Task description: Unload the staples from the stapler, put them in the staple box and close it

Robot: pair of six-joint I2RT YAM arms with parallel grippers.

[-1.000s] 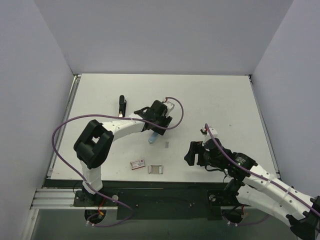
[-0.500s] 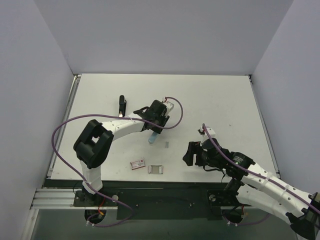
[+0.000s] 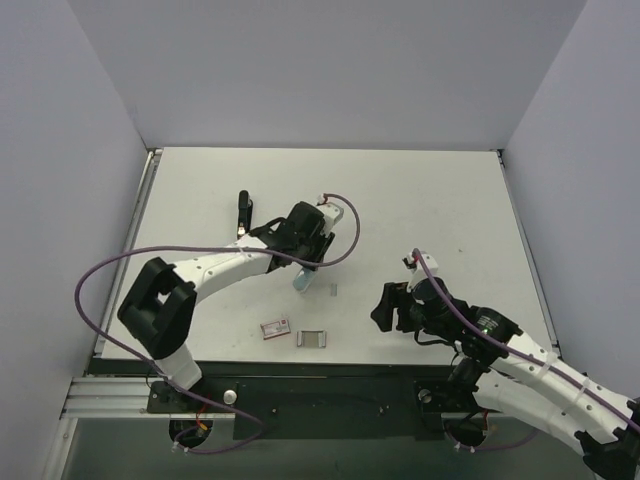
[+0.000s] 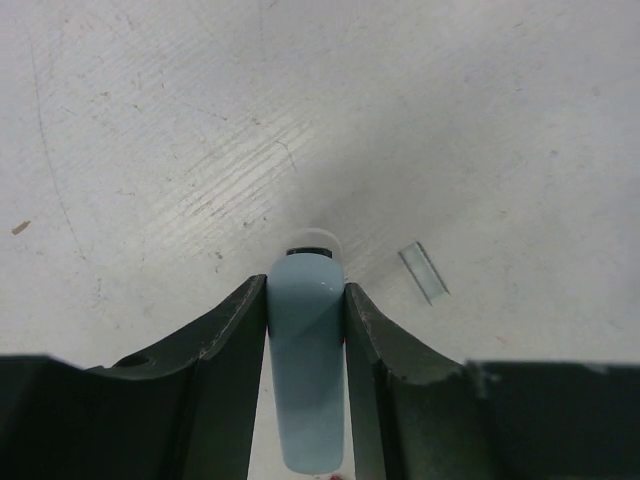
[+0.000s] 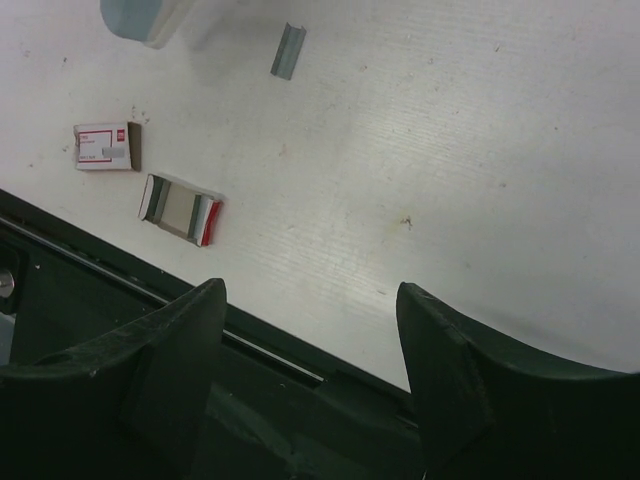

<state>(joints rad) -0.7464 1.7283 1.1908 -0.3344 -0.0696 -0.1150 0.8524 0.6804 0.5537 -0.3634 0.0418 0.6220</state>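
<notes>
The slim black stapler point(image 3: 243, 210) lies on the white table point(image 3: 440, 200) at the far left, with nothing touching it. My left gripper point(image 3: 304, 268) point(image 4: 305, 290) is to its right, shut on a light blue rounded object point(image 4: 306, 370) held just above the table. That object also shows in the top view point(image 3: 303, 282) and the right wrist view point(image 5: 140, 18). A short silvery staple strip point(image 3: 333, 290) point(image 4: 424, 271) point(image 5: 288, 50) lies just right of it. My right gripper point(image 3: 380, 306) point(image 5: 310, 290) is open and empty over the table's near edge.
A small red-and-white staple box point(image 3: 275, 326) point(image 5: 105, 146) and an open box tray point(image 3: 312, 339) point(image 5: 180, 208) lie near the front edge. A black rail point(image 5: 120, 290) runs along that edge. Grey walls enclose the table.
The left arm's elbow has swung left, and its gripper has shifted slightly left and up with the blue object. The right gripper has moved only slightly.
</notes>
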